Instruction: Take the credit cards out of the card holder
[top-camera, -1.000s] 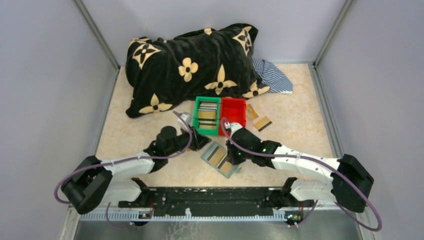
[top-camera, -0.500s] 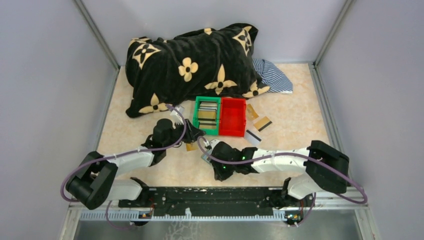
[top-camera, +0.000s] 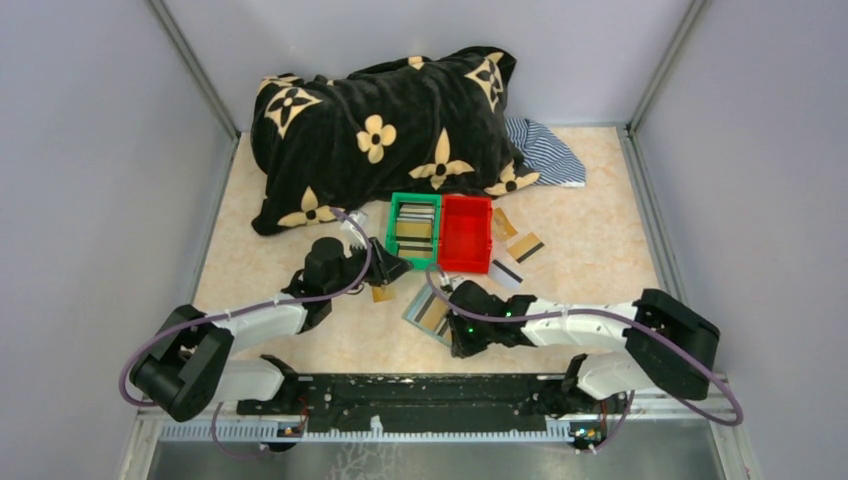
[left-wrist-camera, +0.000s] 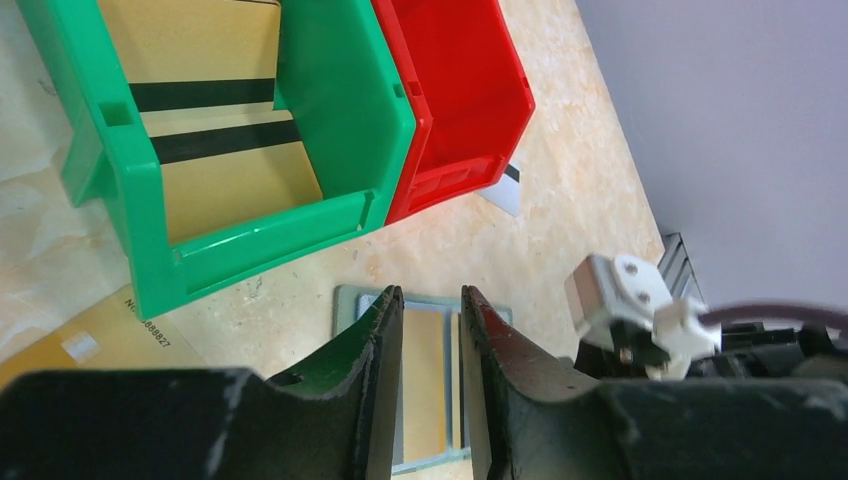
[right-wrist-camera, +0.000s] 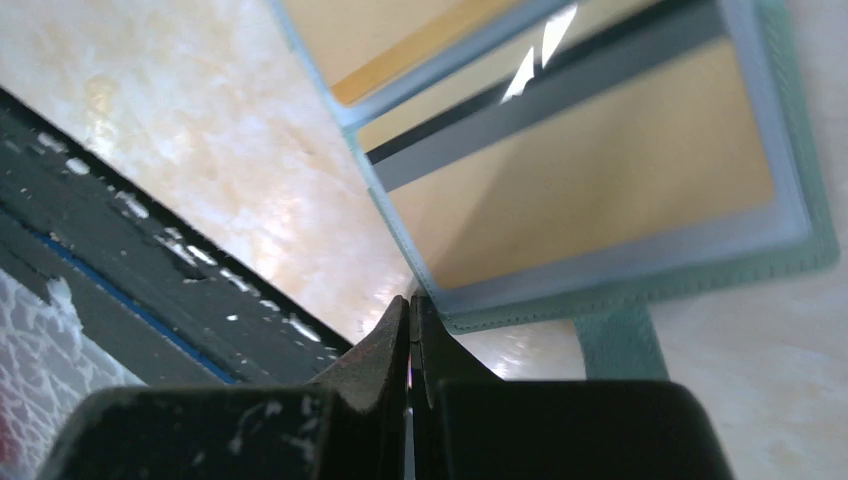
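Note:
The grey-green card holder (top-camera: 430, 312) lies open on the table in front of the bins, with gold credit cards (right-wrist-camera: 590, 190) behind its see-through pockets. My right gripper (top-camera: 456, 335) is shut, and its tips (right-wrist-camera: 411, 297) rest at the holder's (right-wrist-camera: 620, 268) near corner, beside the closure tab (right-wrist-camera: 615, 345). My left gripper (top-camera: 392, 268) hovers by the green bin, slightly open, with nothing between its fingers (left-wrist-camera: 432, 292). Through that gap the holder (left-wrist-camera: 350, 302) shows below. Loose cards (top-camera: 522, 247) lie right of the red bin, and one card (top-camera: 381, 293) lies under the left gripper.
A green bin (top-camera: 392, 232) holding stacked cards and a red bin (top-camera: 466, 236) stand side by side mid-table. Behind them are a black flowered blanket (top-camera: 380, 130) and a striped cloth (top-camera: 545, 150). The black base rail (top-camera: 420, 395) runs along the near edge.
My right arm swung left over the holder, then drew back to its near corner. The left gripper pulled back up-left towards the green bin, and a tan card now shows below it.

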